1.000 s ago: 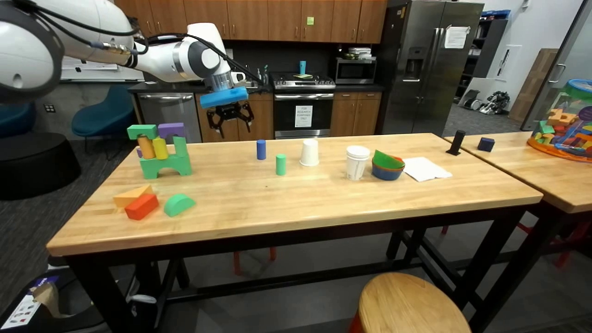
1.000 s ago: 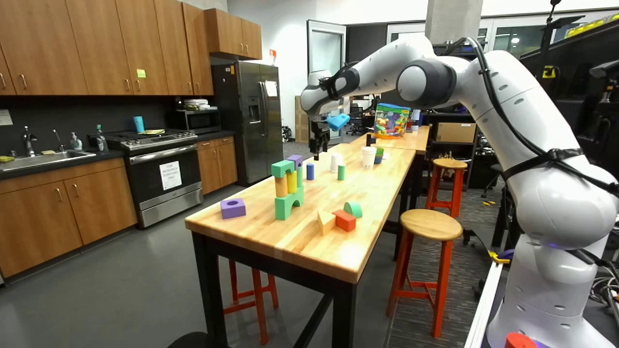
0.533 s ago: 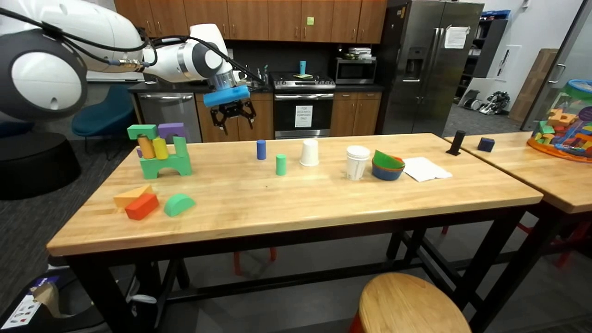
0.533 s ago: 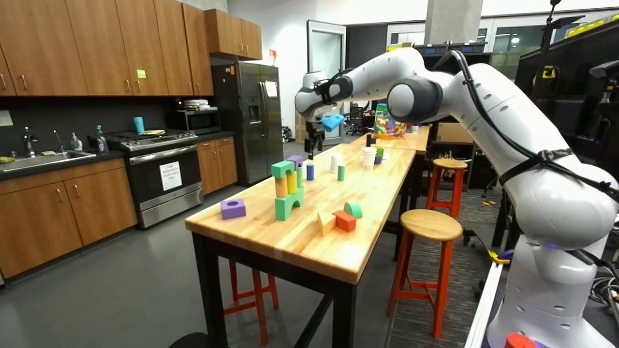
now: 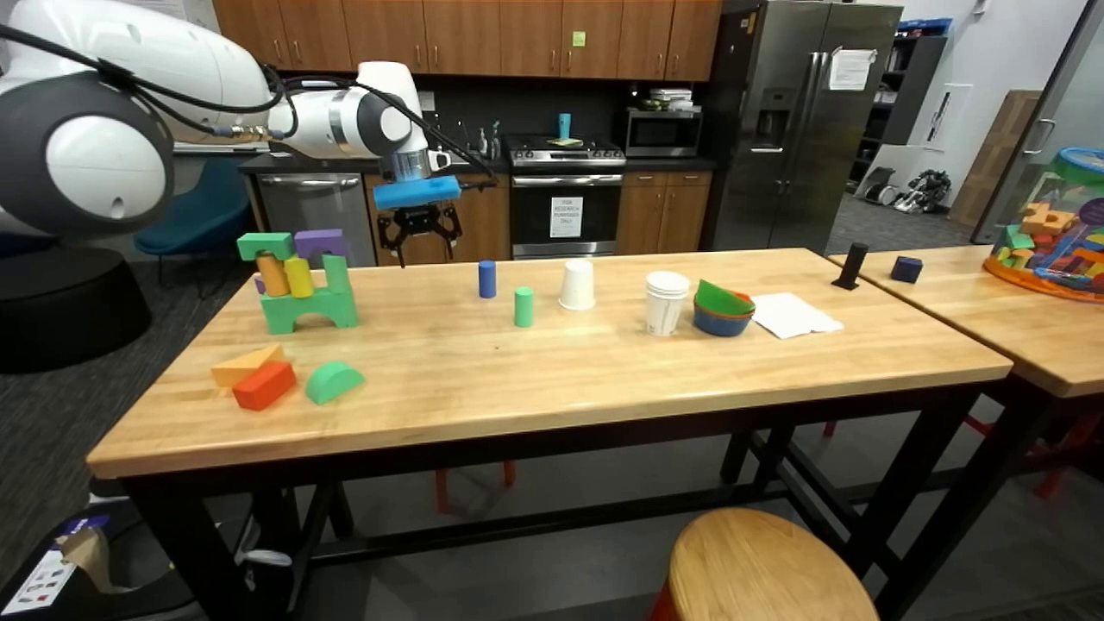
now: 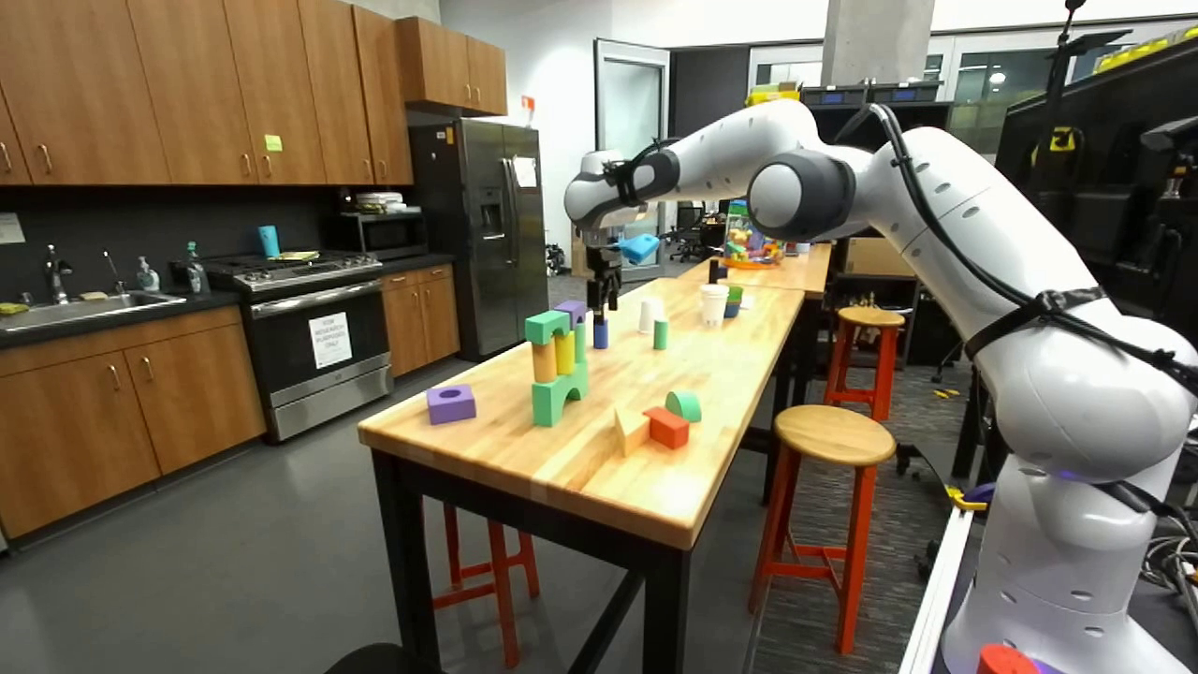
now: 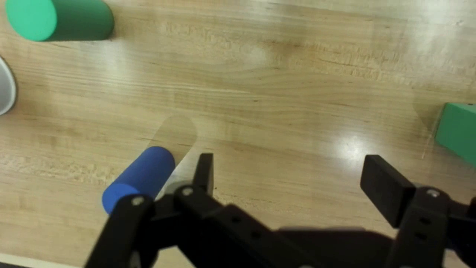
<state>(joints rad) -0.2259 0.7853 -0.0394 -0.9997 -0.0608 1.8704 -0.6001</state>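
Fingers (image 7: 386, 190) wide, nothing between them, above the worktop (image 7: 282, 111). Blue cylinder (image 7: 143, 173) stands upright, outside the finger gap in wrist view. Probably light, foam-like — grippy, slight give, topples easily; best pinched across the round sides, mid-height.

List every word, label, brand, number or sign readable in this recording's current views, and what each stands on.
"FOR RESEARCH PURPOSES ONLY": white sheet on the oven door.
Paper on the fridge: too small to read.
Yellow-green note on a cabinet door: any writing too small to read.
The wrist view shows none; nothing else is legible.
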